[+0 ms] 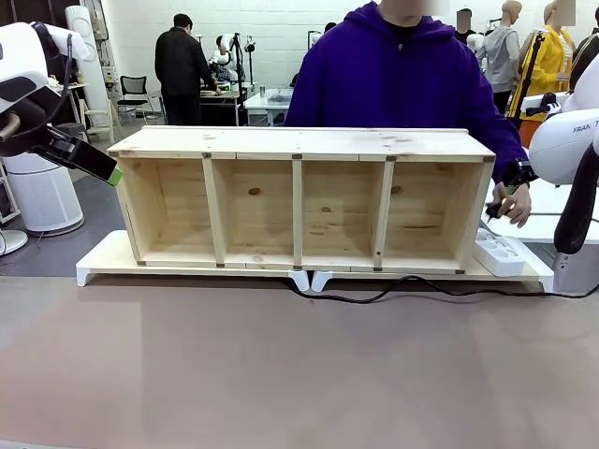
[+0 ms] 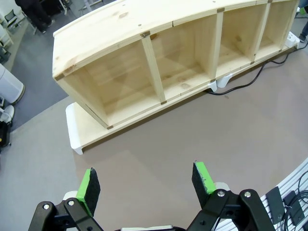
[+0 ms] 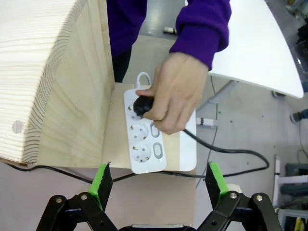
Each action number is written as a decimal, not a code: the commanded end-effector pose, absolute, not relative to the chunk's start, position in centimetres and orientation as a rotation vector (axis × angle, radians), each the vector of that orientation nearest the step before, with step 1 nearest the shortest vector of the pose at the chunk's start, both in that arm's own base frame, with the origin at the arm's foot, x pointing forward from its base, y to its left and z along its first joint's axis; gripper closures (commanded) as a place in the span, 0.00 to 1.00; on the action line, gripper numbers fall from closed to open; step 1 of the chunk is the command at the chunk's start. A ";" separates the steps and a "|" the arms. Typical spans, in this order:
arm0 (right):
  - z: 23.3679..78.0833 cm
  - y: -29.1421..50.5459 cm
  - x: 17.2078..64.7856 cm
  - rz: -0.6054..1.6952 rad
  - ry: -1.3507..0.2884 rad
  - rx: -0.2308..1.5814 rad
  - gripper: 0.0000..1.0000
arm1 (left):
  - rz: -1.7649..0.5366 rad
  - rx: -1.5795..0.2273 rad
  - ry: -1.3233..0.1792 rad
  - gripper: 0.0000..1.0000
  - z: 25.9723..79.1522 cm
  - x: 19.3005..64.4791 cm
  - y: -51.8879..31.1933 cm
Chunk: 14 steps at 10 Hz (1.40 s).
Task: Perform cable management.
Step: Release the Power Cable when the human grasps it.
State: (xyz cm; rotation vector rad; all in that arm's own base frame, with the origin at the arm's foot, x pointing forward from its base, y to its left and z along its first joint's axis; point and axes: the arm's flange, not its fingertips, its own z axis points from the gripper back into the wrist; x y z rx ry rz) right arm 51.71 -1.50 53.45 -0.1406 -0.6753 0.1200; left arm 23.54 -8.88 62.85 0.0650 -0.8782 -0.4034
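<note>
Shelf: the wooden shelf (image 1: 299, 201) has four open boxes.
Cable: the cable (image 1: 393, 292) lies on the bench just in front of the shelf.
Power strip: the power strip (image 3: 149, 137) sits beside the shelf's end; a hand (image 3: 173, 96) holds a plug (image 3: 143, 105) above it.
Left gripper (image 2: 147, 183): jaws apart, above the bench.
Right gripper (image 3: 158, 179): jaws apart, above the power strip.

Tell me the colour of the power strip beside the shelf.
White; the power strip shows best in the right wrist view.

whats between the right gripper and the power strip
Right wrist view: a stretch of the black cable crosses between the open right gripper and the white power strip.
</note>
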 end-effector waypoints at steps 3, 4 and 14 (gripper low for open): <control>53.4 -1.4 51.7 0.116 -0.673 -0.139 0.00 | -0.399 0.075 -0.871 0.00 62.8 23.3 -9.0; 53.4 -1.4 51.7 0.116 -0.673 -0.139 0.00 | -0.399 0.075 -0.871 0.00 62.8 23.3 -9.0; 53.4 -1.4 51.7 0.116 -0.673 -0.139 0.00 | -0.399 0.075 -0.871 0.00 62.8 23.3 -9.0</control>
